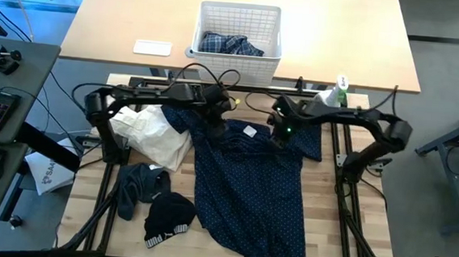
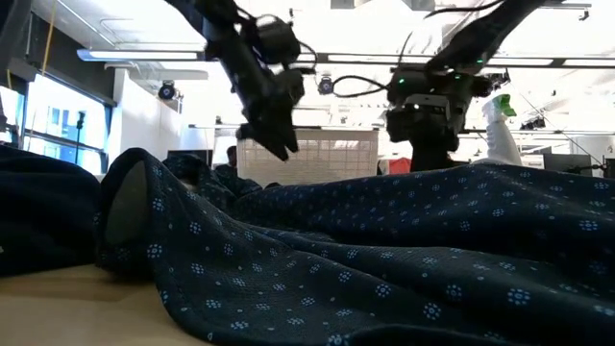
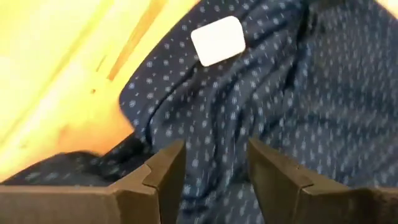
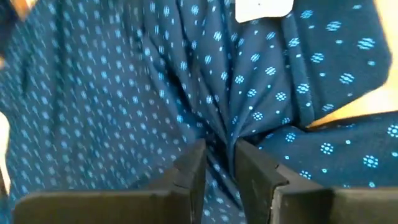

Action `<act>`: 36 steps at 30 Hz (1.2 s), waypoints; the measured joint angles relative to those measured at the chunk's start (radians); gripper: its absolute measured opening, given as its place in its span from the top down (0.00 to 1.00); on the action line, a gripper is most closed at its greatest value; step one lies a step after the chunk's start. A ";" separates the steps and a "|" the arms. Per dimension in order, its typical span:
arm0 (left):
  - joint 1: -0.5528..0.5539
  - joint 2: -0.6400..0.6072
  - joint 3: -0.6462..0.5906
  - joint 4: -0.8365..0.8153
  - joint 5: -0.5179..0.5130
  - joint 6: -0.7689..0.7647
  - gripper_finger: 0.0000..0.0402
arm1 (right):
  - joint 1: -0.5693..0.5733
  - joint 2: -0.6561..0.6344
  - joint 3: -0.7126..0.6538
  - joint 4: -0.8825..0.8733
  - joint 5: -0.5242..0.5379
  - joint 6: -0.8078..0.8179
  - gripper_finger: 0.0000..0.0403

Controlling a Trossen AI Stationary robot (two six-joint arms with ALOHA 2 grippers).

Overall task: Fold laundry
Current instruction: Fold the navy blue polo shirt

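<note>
The navy shirt with tiny white dots (image 1: 246, 186) lies spread over the middle of the table, its collar end with a white label (image 3: 217, 40) toward the far edge. My left gripper (image 3: 214, 152) is open just above the shirt's far-left part, near the label. My right gripper (image 4: 219, 149) is shut on the shirt's far-right part, beside the label (image 4: 261, 9). A dark grey piece (image 1: 138, 185) and a black piece (image 1: 170, 217) lie at the near left. The plaid shirt (image 1: 231, 43) lies in the white basket (image 1: 213, 18). My right gripper pinches a gathered fold of the navy shirt (image 4: 217, 127) near the collar label between its two fingers, coming from above and pointing down. Pleats of cloth fan out from the fingers. The rest of the shirt lies on the table.
A crumpled white cloth (image 1: 152, 135) lies on the table's left, under my left arm. A spray bottle (image 1: 339, 89) stands at the far right corner. The basket sits on a lighter table beyond the far edge, with a white card (image 1: 152, 48) to its left.
</note>
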 joint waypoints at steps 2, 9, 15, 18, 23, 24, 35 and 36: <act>0.013 0.040 0.000 0.026 0.018 -0.057 0.60 | 0.006 -0.043 -0.040 0.048 -0.003 0.053 0.83; 0.057 0.164 -0.001 0.019 0.068 -0.148 0.55 | 0.012 -0.128 -0.092 0.111 0.005 0.125 0.85; 0.070 0.230 -0.001 0.024 0.193 -0.121 0.55 | 0.012 -0.124 -0.093 0.142 0.122 0.164 0.85; 0.066 0.249 -0.001 0.024 0.200 -0.065 0.64 | 0.010 -0.124 -0.094 0.152 0.225 0.211 0.85; 0.055 0.251 -0.001 0.033 0.187 -0.029 0.89 | -0.029 -0.112 -0.093 0.172 0.203 0.244 0.80; 0.055 0.251 -0.001 0.033 0.186 -0.029 0.94 | -0.037 -0.102 -0.094 0.169 0.186 0.243 0.78; 0.054 0.240 -0.001 0.025 0.163 0.013 0.99 | -0.019 0.104 -0.094 0.256 -0.037 0.101 0.65; 0.053 0.231 -0.001 0.022 0.144 0.026 0.99 | -0.009 0.111 -0.094 0.255 -0.014 0.086 0.69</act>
